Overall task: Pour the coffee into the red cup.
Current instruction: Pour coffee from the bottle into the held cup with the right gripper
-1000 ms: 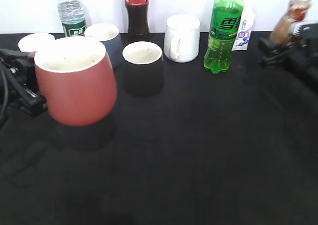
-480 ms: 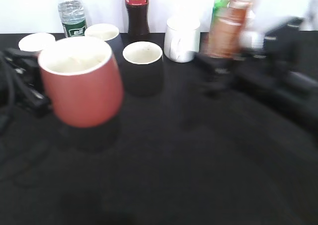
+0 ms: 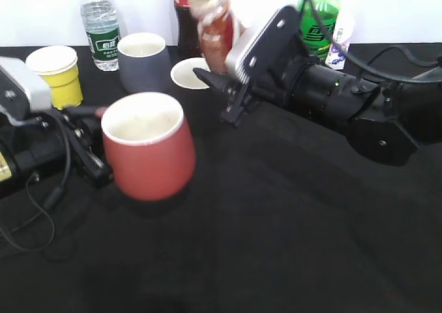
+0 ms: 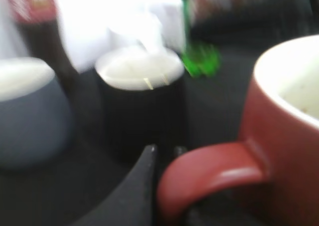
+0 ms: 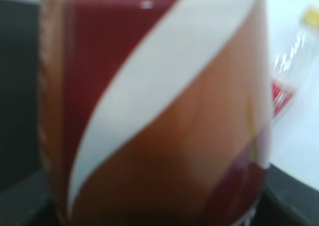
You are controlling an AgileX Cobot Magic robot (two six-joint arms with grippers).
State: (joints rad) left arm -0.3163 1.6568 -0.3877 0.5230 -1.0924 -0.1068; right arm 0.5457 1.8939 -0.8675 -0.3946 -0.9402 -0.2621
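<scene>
- Two grippers are in frame, each with an object.
- Left gripper (image 3: 93, 157): dark fingers closed on the handle (image 4: 209, 173) of the red cup (image 3: 148, 147); one black finger (image 4: 142, 181) shows just left of the handle loop in the left wrist view. Cup appears to be held well above the table (image 3: 276, 244), tilted slightly; the base is not clearly visible.
- Red cup: rounded, glazed brownish-red ceramic, cream-white inside, thick smooth loop handle. It sits left of centre in the exterior view, near the front.
- Right gripper (image 3: 221, 78): black jaws pressed against the coffee (image 3: 213, 30), gripping its lower body. Bottle is roughly upright, leaning slightly left, blurred, raised behind and to the right of the red cup, well apart from it.
- Coffee, close up (image 5: 159, 106): curvy clear bottle, glossy label with dark red, orange-brown and a diagonal white band; fills the right wrist view, out of focus.
- Arms: both black; white wrist housing on each.
- Surroundings on the black matte table: black mug (image 4: 139, 106) with white inside, grey mug (image 3: 143, 61), yellow paper cup (image 3: 55, 74), clear water bottle (image 3: 99, 26) with green label, dark cola bottle (image 3: 183, 12), green soda bottle (image 3: 319, 19).
</scene>
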